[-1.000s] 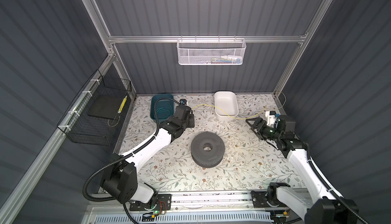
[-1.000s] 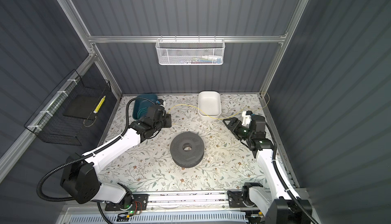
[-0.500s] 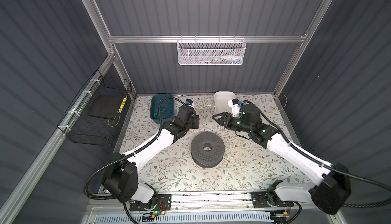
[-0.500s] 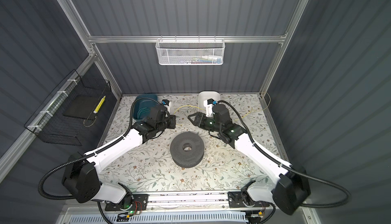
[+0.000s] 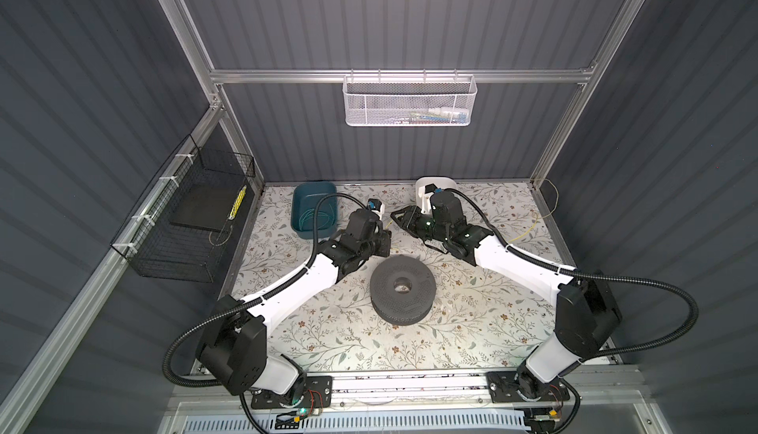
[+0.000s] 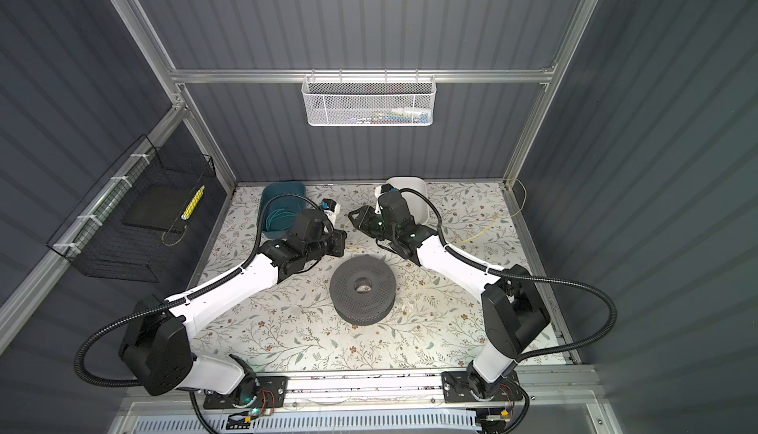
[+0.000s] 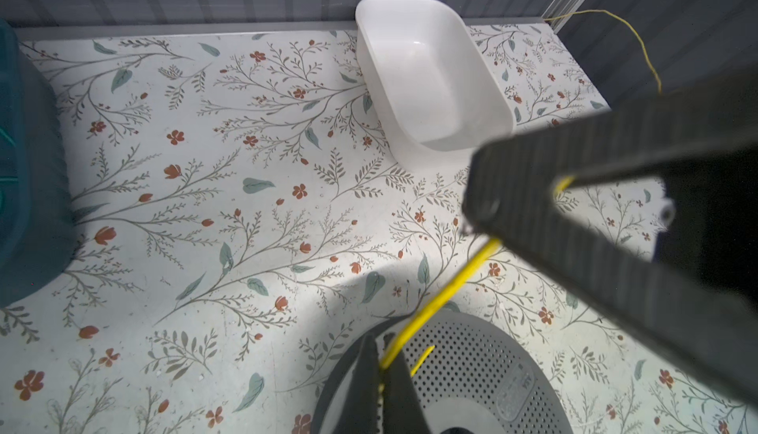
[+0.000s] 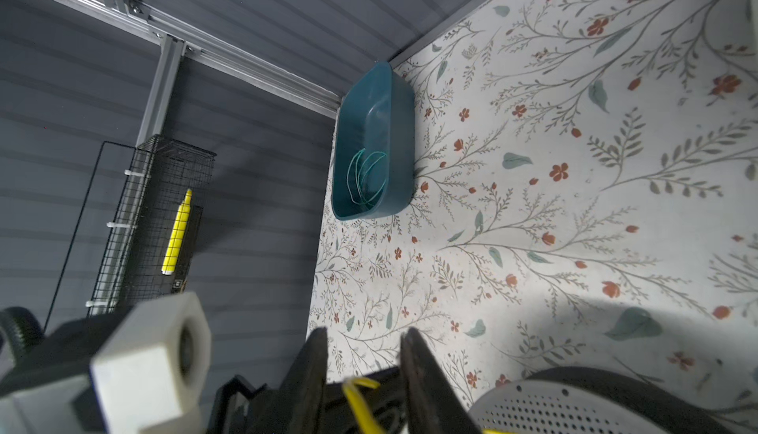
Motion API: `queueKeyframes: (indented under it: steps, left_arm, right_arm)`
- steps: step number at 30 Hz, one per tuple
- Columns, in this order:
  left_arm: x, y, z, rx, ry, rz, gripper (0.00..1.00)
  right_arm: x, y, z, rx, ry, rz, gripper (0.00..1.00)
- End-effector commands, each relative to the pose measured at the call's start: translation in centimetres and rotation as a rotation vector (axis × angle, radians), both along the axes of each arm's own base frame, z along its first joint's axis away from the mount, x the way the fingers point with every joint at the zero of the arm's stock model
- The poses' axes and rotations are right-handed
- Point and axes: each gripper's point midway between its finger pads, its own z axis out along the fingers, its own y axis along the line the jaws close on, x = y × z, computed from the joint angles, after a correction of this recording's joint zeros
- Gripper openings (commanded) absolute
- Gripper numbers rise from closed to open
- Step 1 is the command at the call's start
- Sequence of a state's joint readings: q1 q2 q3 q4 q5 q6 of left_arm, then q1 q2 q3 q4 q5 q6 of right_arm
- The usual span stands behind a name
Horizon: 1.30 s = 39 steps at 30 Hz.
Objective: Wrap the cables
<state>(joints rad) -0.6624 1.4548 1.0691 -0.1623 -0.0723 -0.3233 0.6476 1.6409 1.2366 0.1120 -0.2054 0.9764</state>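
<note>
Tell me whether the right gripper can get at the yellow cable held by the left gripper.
Probably yes. The yellow cable runs straight from the shut left gripper into the open right gripper, between its fingers; nothing blocks it.

No legible text or labels.

Bare front, crowded back
The front of the floral-patterned tabletop point(image 5: 348, 341) is left bare on both sides of the dark grey perforated round spool point(image 5: 402, 290). Behind it, passage is blocked by the left gripper point(image 7: 382, 354) and right gripper point(image 8: 363, 337), set nearly tip to tip, with a thin yellow wire point(image 7: 451, 284) strung between them. Further back, room is taken by a teal plastic tub point(image 5: 301, 206) and a white plastic tub point(image 7: 414, 71).
</note>
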Motion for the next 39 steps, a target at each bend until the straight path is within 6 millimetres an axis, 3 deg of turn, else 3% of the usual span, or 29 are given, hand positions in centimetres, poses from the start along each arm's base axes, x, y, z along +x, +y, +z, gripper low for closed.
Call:
queueKeyframes:
  steps: [1,2,6,10,12,15,17,19,22,26,32,39]
  left_arm:
    - [-1.0,-0.9,1.1,-0.038,-0.033,-0.077,0.0]
    - [-1.1,-1.0,1.1,-0.042,-0.031,-0.084,0.0]
    - [-1.4,-1.2,1.0,-0.054,-0.036,-0.099,0.0]
    - [-1.8,-1.3,1.2,-0.044,-0.051,-0.134,0.03]
    - [-2.4,-1.5,1.7,-0.05,-0.079,-0.177,0.31]
    - [-3.9,-0.9,2.2,-0.068,-0.143,-0.22,0.61]
    - [-4.8,0.0,3.2,-0.125,-0.215,-0.211,0.74]
    - [-5.5,0.8,4.1,-0.2,-0.278,-0.195,0.79]
    - [-6.7,0.8,5.0,-0.332,-0.322,-0.234,0.8]
    - [-7.3,-1.0,4.5,-0.473,-0.322,-0.307,0.75]
    - [-5.5,-2.1,4.8,-0.609,-0.352,-0.274,0.65]
    - [-3.4,-3.4,4.1,-0.617,-0.359,-0.26,0.49]
  right_arm:
    - [0.9,-0.1,2.0,0.015,-0.059,-0.017,0.29]
    - [1.0,-0.1,2.0,0.017,-0.059,-0.015,0.29]
    - [1.1,0.5,1.9,0.032,-0.038,0.006,0.03]
    - [0.7,0.5,2.1,0.049,-0.039,0.017,0.0]
    - [0.4,0.1,2.5,0.052,-0.05,0.016,0.0]
    - [0.1,-1.3,3.2,0.099,-0.044,0.001,0.0]
    - [0.0,-2.2,3.5,0.152,-0.028,-0.007,0.0]
    - [0.0,-2.9,4.1,0.2,-0.022,-0.011,0.0]
    - [0.1,-3.9,5.0,0.258,-0.024,-0.036,0.0]
    - [-0.3,-4.2,6.2,0.354,-0.023,-0.019,0.0]
    - [-0.3,-5.0,6.6,0.428,-0.029,-0.054,0.0]
    - [-0.1,-5.5,6.6,0.495,-0.008,-0.07,0.0]
